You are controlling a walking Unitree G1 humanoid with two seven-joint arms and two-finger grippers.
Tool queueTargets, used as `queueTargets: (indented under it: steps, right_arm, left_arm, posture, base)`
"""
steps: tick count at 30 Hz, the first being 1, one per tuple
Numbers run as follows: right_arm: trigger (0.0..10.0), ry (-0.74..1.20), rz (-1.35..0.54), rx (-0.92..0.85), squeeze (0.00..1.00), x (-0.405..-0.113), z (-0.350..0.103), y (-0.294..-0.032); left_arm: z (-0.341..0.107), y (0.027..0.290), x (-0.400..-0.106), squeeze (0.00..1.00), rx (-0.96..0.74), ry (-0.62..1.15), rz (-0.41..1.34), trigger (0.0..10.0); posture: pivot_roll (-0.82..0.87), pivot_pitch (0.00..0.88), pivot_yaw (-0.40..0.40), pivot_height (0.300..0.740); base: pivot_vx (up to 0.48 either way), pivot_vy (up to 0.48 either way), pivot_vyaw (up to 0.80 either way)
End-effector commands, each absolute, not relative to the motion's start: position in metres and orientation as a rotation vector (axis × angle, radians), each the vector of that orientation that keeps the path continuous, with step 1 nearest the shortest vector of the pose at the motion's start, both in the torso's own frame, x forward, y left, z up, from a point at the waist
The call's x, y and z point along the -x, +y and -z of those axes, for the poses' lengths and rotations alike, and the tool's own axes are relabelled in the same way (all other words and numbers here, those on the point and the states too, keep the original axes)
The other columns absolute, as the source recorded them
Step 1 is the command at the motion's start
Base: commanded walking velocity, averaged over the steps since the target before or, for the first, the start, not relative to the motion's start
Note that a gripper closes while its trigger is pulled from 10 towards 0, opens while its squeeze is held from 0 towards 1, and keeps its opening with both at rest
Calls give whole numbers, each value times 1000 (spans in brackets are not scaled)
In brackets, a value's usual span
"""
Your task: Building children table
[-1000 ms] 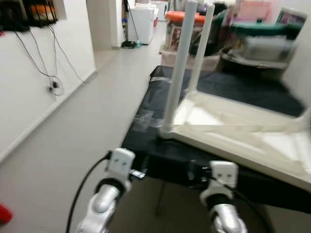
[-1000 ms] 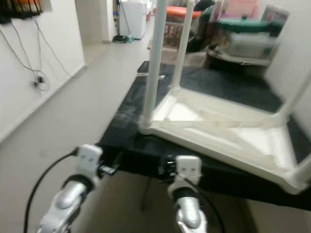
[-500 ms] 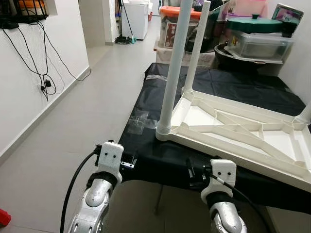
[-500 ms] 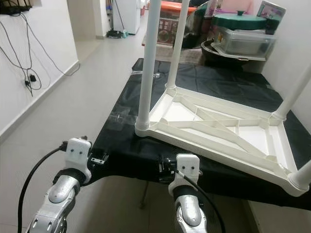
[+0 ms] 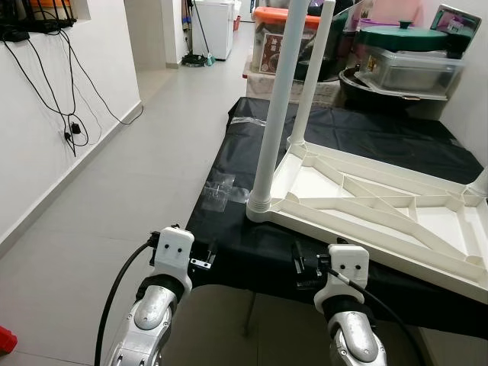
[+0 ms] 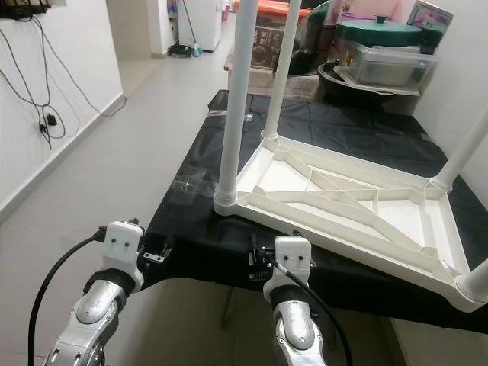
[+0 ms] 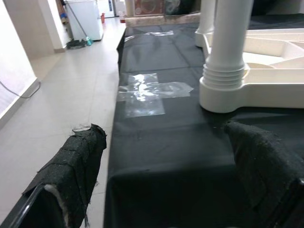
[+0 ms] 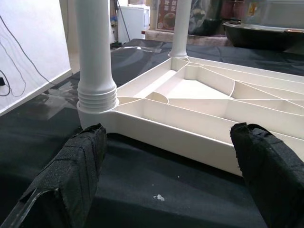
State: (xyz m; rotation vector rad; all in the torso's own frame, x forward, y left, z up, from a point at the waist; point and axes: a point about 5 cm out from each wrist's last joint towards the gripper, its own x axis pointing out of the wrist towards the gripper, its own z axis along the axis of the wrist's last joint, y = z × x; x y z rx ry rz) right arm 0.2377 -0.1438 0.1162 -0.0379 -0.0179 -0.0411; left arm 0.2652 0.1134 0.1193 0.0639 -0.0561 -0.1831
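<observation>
A white plastic children's table (image 5: 366, 210) lies upside down on a black-covered bench (image 5: 252, 145). Its near-left leg (image 5: 274, 114) and far-left leg (image 5: 313, 76) stand upright, and a right-hand leg (image 6: 465, 149) rises at the edge. My left gripper (image 7: 164, 135) is open at the bench's front edge, just short of the near-left leg's base (image 7: 223, 90). My right gripper (image 8: 168, 135) is open too, facing the table's near rim (image 8: 180, 137) without touching it. Both padded fingers (image 8: 80, 161) hold nothing.
A patch of clear tape (image 7: 147, 92) lies on the black cover. A tiled corridor (image 5: 130, 198) runs along the left, beside a white wall with hanging cables (image 5: 69, 114). Storage bins and a lidded pot (image 5: 404, 61) crowd the far end. A red object (image 5: 6, 339) lies on the floor.
The blur of one second ago has gone and the camera has settled. Both grippers stay open at the bench's front edge, almost unmoved.
</observation>
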Motion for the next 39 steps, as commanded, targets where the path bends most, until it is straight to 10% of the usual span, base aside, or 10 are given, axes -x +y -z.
queueTargets:
  steps: [1,39]
  right_arm:
    - [10000,-12,40,39,0,-236,-113,-143]
    - [10000,-1,45,36,0,-236,-111,-144]
  left_arm:
    - [-121,111,-264,0,-59,-65,191,10000]
    - [-121,107,-262,0,-69,-68,221,10000]
  posture:
    - [80,0,-82,740]
    - [79,0,-79,740]
  base:
    - [0,0,0]
    - [90,0,0]
